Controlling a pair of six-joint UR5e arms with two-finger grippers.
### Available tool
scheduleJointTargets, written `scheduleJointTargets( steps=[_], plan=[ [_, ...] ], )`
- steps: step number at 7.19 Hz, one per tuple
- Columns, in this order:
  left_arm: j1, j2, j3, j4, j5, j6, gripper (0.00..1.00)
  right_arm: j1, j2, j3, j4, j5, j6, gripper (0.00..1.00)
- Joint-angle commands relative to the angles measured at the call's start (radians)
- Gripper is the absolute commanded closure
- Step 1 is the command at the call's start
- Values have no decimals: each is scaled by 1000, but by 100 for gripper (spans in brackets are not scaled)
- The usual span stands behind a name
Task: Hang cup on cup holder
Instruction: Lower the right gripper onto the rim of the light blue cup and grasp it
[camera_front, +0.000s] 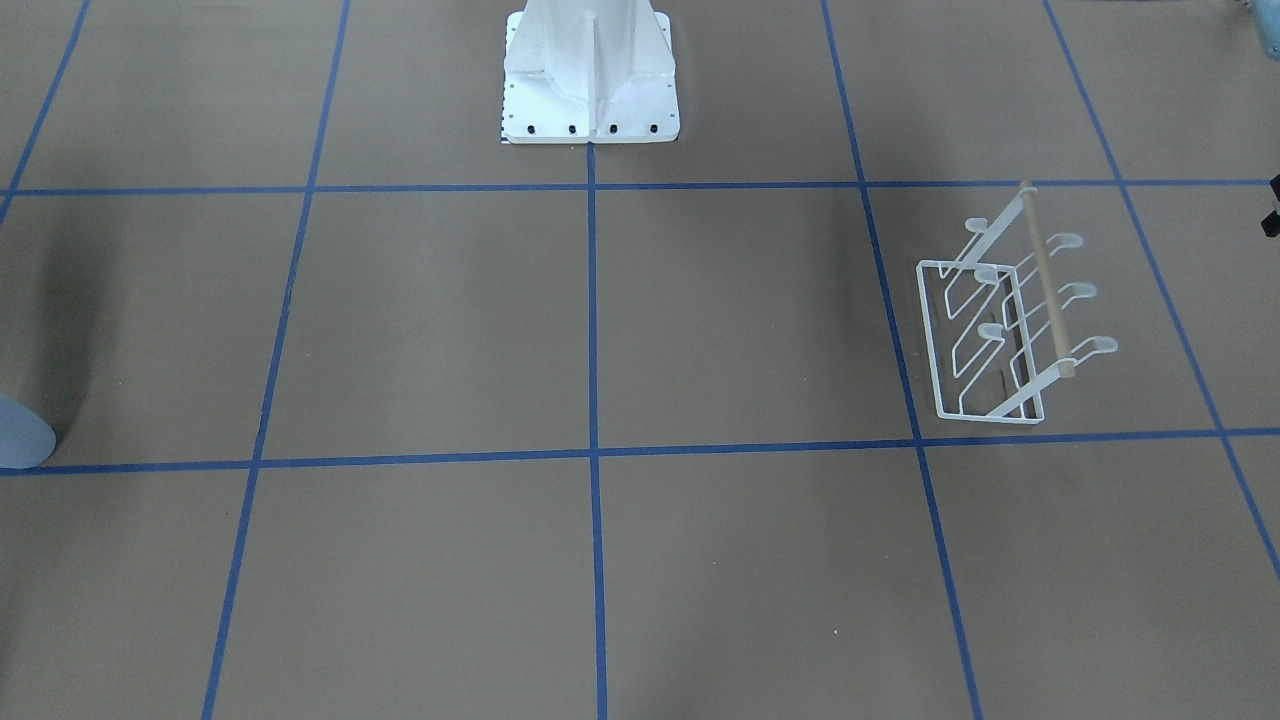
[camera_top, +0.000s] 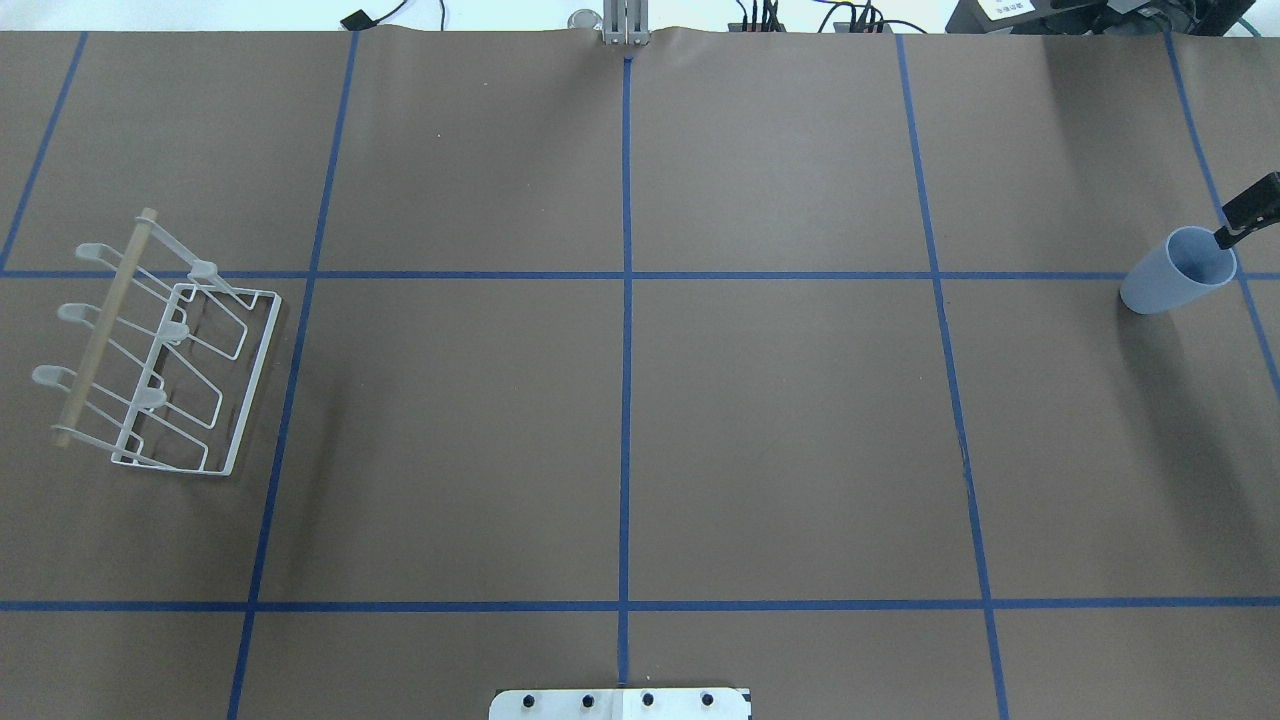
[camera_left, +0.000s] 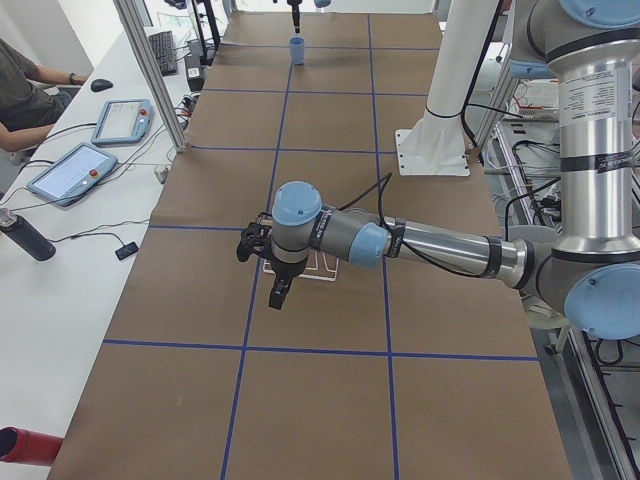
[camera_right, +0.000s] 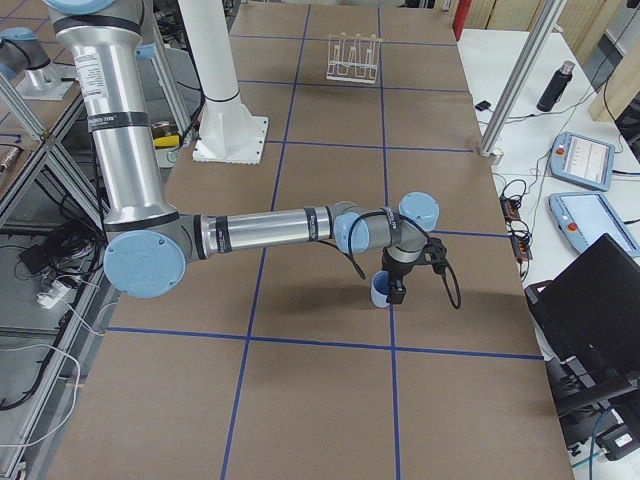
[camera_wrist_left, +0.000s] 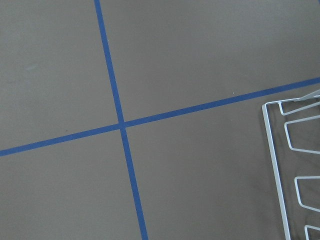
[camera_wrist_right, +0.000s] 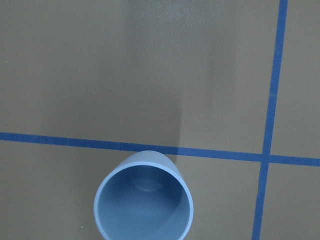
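Cup pickup pending, with cup and rack sitting at opposite table ends.
Spanning the tape-gridded table (camera_top: 780, 420): white wire cup holder (camera_top: 165, 350) standing at the robot's left end; pale blue cup (camera_top: 1178, 272) standing upright, mouth up, well apart at the right end. Hovering: right gripper (camera_right: 397, 288) at the cup's rim, left gripper (camera_left: 279, 293) above the rack; cannot tell jaw state on either. Judging best: pinching one wall squarely, lifting straight, inverting before seeking a peg. Finding no legible writing on cup or rack.
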Motion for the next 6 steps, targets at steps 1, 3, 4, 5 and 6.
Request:
scheduleJointTargets(
  steps=[1, 3, 4, 5, 6],
  plan=[
    [0, -4, 2, 0, 0, 1, 1, -16, 7, -16, 16, -12, 49, 0],
    [0, -5, 5, -2, 0, 1, 1, -33, 0, -53, 109, -20, 55, 0],
    [1, -5, 5, -2, 1, 1, 1, -33, 2, -85, 150, -18, 57, 0],
    [0, -5, 3, -2, 0, 1, 1, -33, 2, -99, 165, -29, 57, 0],
    [0, -5, 3, -2, 0, 1, 1, -35, 2, -108, 171, -30, 58, 0]
  ],
)
